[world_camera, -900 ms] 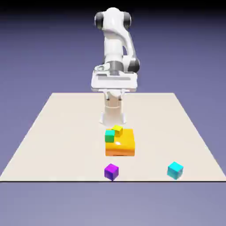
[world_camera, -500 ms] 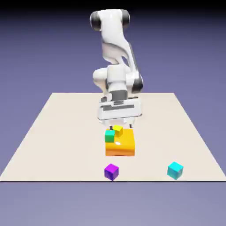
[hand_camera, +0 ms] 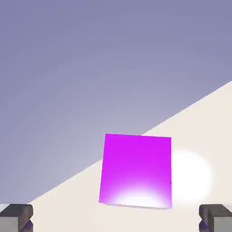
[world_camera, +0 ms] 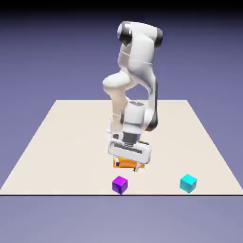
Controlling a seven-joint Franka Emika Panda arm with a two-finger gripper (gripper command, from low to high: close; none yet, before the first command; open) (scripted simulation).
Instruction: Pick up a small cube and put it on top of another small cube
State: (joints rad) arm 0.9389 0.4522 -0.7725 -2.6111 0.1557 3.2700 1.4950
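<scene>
The small cube (world_camera: pixel 119 184) is solid purple and sits near the table's front edge in the exterior view. In the hand view the small cube (hand_camera: pixel 136 170) looks large, just ahead of and between the two grey fingertips (hand_camera: pixel 16 217), and touches neither. My gripper (world_camera: pixel 127 166) hangs low over the table just behind this cube. My gripper (hand_camera: pixel 116 223) is open, jaws wide apart with nothing held.
A big orange block (world_camera: pixel 122 163) lies right behind the hand and is mostly hidden by it. A cyan cube (world_camera: pixel 188 182) rests near the front edge at the exterior view's right. The table's front edge (world_camera: pixel 71 193) runs close to both cubes.
The arm has swung forward and down, from above the far side of the orange block to low in front of it, close to the purple cube. The cubes have not moved.
</scene>
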